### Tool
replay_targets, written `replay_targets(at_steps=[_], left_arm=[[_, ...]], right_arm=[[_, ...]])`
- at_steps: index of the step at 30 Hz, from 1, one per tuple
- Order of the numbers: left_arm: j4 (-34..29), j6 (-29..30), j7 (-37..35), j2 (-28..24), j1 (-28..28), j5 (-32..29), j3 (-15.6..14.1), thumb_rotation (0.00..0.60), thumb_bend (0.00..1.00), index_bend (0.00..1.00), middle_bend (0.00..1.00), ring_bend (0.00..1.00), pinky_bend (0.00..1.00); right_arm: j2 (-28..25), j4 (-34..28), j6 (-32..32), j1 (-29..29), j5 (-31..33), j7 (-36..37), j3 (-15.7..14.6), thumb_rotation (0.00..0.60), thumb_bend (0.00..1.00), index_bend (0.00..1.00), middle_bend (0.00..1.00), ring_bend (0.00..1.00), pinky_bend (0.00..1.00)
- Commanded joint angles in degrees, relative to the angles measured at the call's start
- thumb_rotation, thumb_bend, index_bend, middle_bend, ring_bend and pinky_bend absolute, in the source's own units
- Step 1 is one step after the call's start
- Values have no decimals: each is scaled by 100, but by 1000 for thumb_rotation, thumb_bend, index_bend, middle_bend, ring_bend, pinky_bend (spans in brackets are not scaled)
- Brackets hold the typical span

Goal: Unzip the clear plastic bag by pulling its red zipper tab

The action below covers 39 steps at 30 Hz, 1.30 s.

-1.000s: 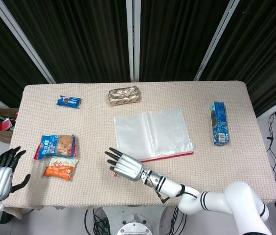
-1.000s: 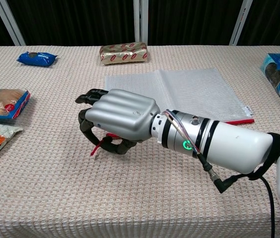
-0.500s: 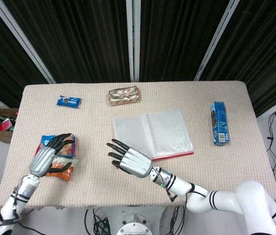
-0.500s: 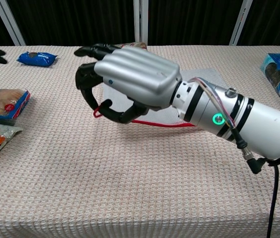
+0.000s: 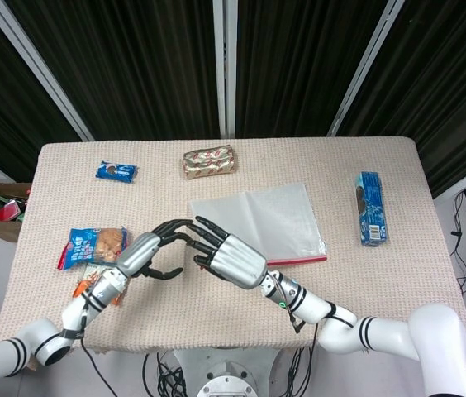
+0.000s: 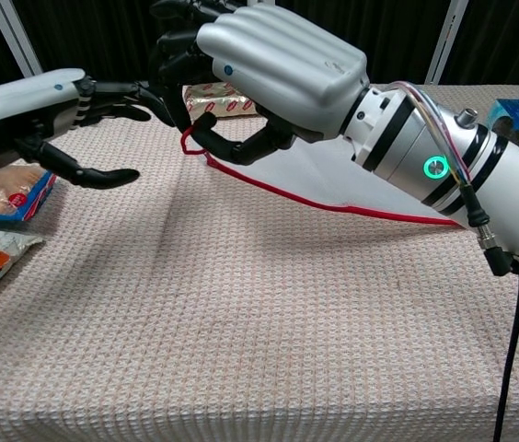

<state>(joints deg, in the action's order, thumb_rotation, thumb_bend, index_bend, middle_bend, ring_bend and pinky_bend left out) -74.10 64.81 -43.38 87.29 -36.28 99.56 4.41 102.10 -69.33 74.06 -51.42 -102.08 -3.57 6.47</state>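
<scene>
Right hand [image 6: 269, 69] pinches the red tab [image 6: 195, 129], bag [image 5: 258, 219] lifted; left hand [image 6: 52, 115], fingers apart at nine o'clock, could jostle it loose.

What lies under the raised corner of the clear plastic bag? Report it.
Only bare beige woven tablecloth shows beneath the lifted red zipper edge. Farther back, the right robot hand hides the clear plastic bag's underside.

Your bench [image 5: 382, 281], beige woven cover.
You have the clear bag [image 5: 282, 219], gold packet [image 5: 209, 161], blue packets [image 5: 116, 171] and a blue box [image 5: 371, 208] lying on it.
</scene>
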Motion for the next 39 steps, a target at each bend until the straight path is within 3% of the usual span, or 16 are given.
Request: replay_targets(at_steps=[1,16,32,39], left_arm=[[119,-147,-125,185,-207,-98,50,600,288,295,60,30,97],[351,-298,-18,853,-634,-555,158,600,287,405,103,30,98],[433,-393,102,1161,-900,-868,265,600,324,489,129,42,103],[511,-409,137,1205,-929,-932,217,600,344,483,129,43,103]], right_arm=[[10,22,27,-4,6,6,27,600,491,895,261,0,0],[11,19,103,-15,113,115,151,600,495,895,261,0,0],[-10,36,138,-26,165,236,187,600,495,895,261,0,0],[-50,-2,167,-13,161,246,180,600,495,895,261,0,0]])
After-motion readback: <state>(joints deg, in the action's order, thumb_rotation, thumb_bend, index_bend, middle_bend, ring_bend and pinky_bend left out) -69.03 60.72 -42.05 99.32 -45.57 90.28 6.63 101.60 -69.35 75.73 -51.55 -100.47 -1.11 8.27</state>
